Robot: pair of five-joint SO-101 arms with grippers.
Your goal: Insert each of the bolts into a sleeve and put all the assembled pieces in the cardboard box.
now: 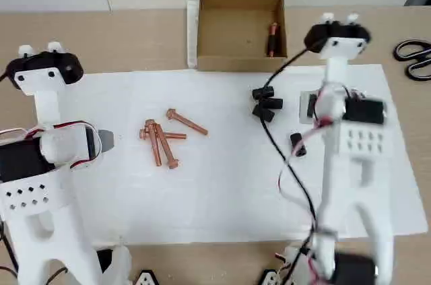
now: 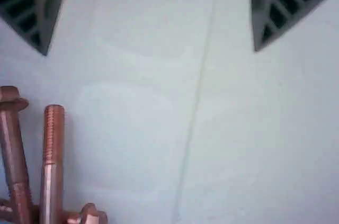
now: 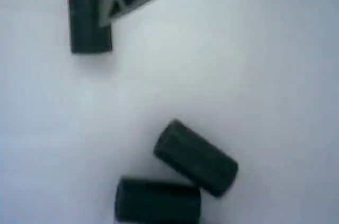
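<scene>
Several copper bolts [image 1: 165,138] lie loose on the white sheet [image 1: 222,197], left of centre; two of their shanks [image 2: 50,160] also appear in the left wrist view. My left gripper [image 2: 149,50] hangs open over bare sheet just beside them, holding nothing. Three black sleeves [image 1: 266,103] are clustered right of centre and another sleeve [image 1: 297,143] lies apart. My right gripper [image 1: 313,104] hovers by the cluster; in its wrist view one sleeve [image 3: 87,23] lies partly under it and two sleeves [image 3: 196,158] lie farther off. The cardboard box [image 1: 215,29] holds one assembled piece [image 1: 273,39].
Scissors [image 1: 414,56] lie at the table's far right edge. A dark cable [image 1: 289,170] runs across the sheet from the right arm. The sheet's near middle, between the two arms, is bare.
</scene>
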